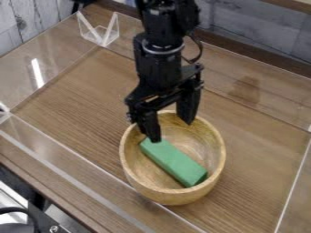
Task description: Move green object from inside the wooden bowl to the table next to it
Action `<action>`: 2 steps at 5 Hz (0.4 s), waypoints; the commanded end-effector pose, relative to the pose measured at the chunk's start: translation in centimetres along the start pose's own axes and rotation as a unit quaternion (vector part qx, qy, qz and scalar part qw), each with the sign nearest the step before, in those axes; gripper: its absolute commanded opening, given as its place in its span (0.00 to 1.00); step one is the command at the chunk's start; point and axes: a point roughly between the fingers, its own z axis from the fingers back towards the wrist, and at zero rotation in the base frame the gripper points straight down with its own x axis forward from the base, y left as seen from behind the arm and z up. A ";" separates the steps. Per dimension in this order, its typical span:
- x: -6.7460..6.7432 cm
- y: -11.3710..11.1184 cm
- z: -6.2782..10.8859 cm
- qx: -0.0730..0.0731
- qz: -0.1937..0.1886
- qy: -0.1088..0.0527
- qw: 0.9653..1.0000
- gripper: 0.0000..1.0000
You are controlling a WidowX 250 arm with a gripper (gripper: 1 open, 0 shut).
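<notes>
A single black robot arm reaches down from the top of the view over a brown wood-grain table [73, 109] edged by low clear acrylic walls [31, 146]. A round, light-tan wooden bowl [209, 187] with a thick rim sits on the table near the middle. Inside it lies a small flat rectangular green block [179, 165], set diagonally across the bowl's floor.

The black two-fingered gripper [165, 121] points straight down, its fingers spread wide apart and holding nothing. It hangs over the bowl's far rim, and one fingertip [153, 134] appears just above the upper-left end of the green block; whether it touches cannot be told from this angle.

The step in hand looks like the approach for the grasp: nothing has been lifted yet. The next move likely calls for lowering the fingers astride the block's narrow width, clear of the bowl wall, then closing firmly before raising it over the rim toward the bare table beside the bowl.
</notes>
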 end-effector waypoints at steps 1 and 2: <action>-0.2 0.2 0.3 -0.026 0.031 -0.007 0.999 1.00; 0.1 0.6 -0.4 -0.035 0.062 -0.010 0.997 1.00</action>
